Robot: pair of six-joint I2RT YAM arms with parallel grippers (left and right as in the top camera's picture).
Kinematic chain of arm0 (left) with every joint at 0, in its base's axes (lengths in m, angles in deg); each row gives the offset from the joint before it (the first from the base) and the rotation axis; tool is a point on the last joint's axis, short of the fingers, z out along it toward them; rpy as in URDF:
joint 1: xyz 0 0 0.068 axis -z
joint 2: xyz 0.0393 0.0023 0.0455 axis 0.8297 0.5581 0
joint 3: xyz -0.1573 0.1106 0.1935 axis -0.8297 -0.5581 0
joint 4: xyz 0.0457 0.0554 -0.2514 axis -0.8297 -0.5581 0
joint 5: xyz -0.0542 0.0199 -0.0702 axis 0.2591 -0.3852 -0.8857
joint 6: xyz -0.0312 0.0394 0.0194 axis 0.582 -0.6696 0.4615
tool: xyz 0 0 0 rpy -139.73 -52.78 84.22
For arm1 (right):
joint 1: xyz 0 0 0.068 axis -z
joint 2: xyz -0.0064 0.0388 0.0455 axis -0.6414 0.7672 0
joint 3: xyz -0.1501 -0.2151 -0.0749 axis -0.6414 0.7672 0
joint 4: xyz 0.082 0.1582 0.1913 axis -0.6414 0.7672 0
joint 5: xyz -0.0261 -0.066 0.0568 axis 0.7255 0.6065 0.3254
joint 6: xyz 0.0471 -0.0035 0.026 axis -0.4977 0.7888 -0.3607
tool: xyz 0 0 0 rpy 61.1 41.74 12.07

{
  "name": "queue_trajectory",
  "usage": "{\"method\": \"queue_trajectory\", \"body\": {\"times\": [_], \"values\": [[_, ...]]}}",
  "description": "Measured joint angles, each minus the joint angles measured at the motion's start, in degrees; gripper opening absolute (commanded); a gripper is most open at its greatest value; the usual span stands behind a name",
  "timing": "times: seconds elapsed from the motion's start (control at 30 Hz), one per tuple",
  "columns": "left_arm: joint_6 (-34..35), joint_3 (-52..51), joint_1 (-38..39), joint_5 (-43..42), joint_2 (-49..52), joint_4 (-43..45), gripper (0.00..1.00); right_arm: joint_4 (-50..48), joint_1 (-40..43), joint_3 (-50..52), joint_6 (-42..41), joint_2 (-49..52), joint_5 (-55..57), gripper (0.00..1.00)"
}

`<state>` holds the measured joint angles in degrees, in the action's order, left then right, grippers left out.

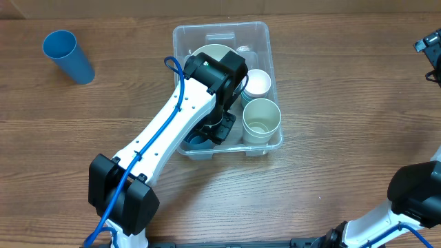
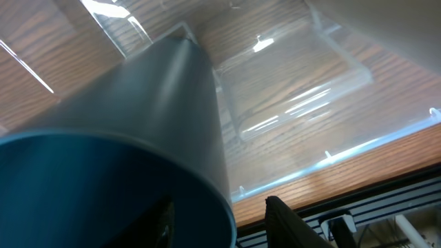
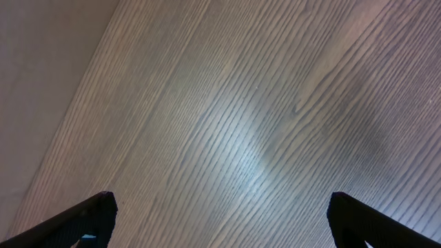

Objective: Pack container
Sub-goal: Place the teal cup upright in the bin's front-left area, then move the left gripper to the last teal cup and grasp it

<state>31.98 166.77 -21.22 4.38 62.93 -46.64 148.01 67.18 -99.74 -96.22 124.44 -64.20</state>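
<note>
The container [image 1: 220, 26] lies mid counter [image 1: 331, 89], long axis front-to-back; left jaws reach into its near-left corner at a blue cup [image 1: 196, 142], grip impossible to tell; right jaws gape empty, far right

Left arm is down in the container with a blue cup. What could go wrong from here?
The left gripper has a finger just off the rim of the blue cup; lifting out could snag and tip it. The green cup stands right beside the arm and could get knocked. The container looks nearly full; the second blue cup may not fit.
</note>
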Motion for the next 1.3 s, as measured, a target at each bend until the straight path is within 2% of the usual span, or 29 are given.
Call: {"method": "queue_trajectory", "body": {"times": [0.1, 0.23, 0.47, 0.5, 0.57, 0.83, 0.9, 0.97, 1.03, 1.23, 1.3], "values": [[0.00, -0.02, 0.00, 0.46, 0.00, 2.69, 0.45, -0.04, 0.00, 0.00, 0.00, 0.00, 0.02, 1.00], [-0.20, 1.99, -0.79, 1.31, 0.00, 4.44, 0.57, 0.00, 0.00, 0.00, 0.00, 0.00, 0.00, 1.00], [-2.14, 25.31, -1.97, 6.69, -0.02, 5.60, 0.78, -0.04, 0.00, 0.00, 0.00, 0.00, 0.00, 1.00], [-2.08, 28.37, -2.97, 7.82, -0.02, 6.01, 0.86, 0.00, 0.00, 0.00, 0.00, 0.00, 0.00, 1.00], [-2.43, 32.02, -6.91, 8.92, -0.02, 6.71, 0.91, 0.00, 0.00, 0.00, 0.00, 0.00, 0.00, 1.00], [-0.63, 33.35, -32.61, 11.45, 0.02, 13.09, 0.91, -0.02, 0.00, 0.00, 0.00, 0.00, 0.00, 1.00], [-0.42, 33.35, -37.03, 11.63, 0.52, 13.07, 0.92, -0.02, 0.00, 0.00, 0.00, 0.00, 0.00, 1.00], [-0.42, 33.35, -39.78, 11.58, 2.51, 12.98, 0.98, 0.00, 0.02, 0.00, 0.02, 0.00, 0.00, 1.00], [-0.70, 33.35, -41.70, 11.39, 6.25, 13.53, 1.00, -0.02, 0.00, 0.00, 0.02, 0.00, 0.00, 1.00], [-4.90, 32.96, -45.51, 9.46, 19.23, 20.83, 1.00, -0.02, 0.00, 0.00, 0.00, 0.00, 0.00, 1.00], [-5.68, 32.85, -45.83, 9.38, 20.50, 23.06, 1.00, -0.07, 0.00, 0.00, -0.02, 0.00, 0.00, 1.00]]}}
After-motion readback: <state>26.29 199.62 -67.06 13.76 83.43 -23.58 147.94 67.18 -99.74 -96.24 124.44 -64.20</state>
